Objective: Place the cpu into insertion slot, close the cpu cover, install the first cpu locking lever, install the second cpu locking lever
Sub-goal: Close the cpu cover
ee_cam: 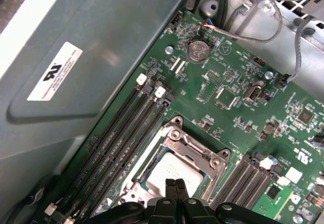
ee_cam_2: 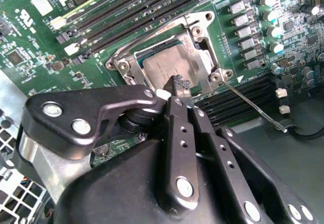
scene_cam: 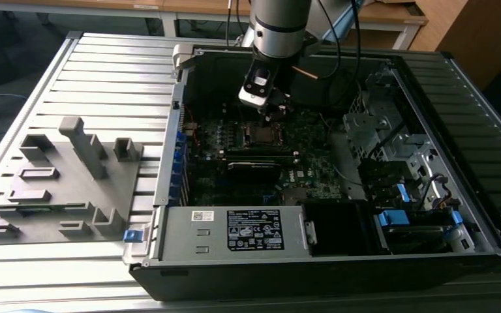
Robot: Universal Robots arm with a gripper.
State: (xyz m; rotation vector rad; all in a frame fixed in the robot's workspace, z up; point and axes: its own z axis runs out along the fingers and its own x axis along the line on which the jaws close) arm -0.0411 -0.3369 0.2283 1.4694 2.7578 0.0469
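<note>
1. Black metal gripper [ee_cam_2: 177, 83]: fingers pressed together, pinching nothing, tips at the cpu's edge.
2. cpu [ee_cam_2: 161, 66]: flat, dull-grey square seated in insertion slot [scene_cam: 261, 134].
3. cpu cover [ee_cam: 197, 152]: shiny silver frame lying flat around the chip.
4. Thin wire lever [ee_cam_2: 253, 107] sticks out beside the socket.

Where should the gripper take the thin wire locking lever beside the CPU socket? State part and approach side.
Grip the locking lever at its hooked free end, from above, jaws across the rod. That end appears to stand clear beyond the memory slots, while the other end is pinned at the insertion slot corner.
</note>
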